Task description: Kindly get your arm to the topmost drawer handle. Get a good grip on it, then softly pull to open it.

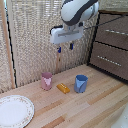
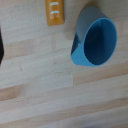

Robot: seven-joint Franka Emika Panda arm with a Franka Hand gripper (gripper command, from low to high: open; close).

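**Listener:** Where is your arm, and what is your gripper doing?

**Arm:** My white arm hangs in the air above a light wooden table. My gripper points down, its two blue-tipped fingers spread apart with nothing between them. It touches nothing.

**Listener:** And the handle?

**Arm:** Take the dresser as the landmark: dark brown, standing at the table's far edge on the exterior view's right. The top handle is a thin silver bar lying level across its upper drawer front. A matching bar crosses the drawer front below it. My gripper is well apart from the dresser, out over the table toward the exterior view's left.

**Listener:** What lies on the table?

**Arm:** Nearest the dresser, an upright blue cup; my wrist camera looks straight down into it. Farther from the dresser, a small orange block, then a pink cup. Farthest off, a white plate.
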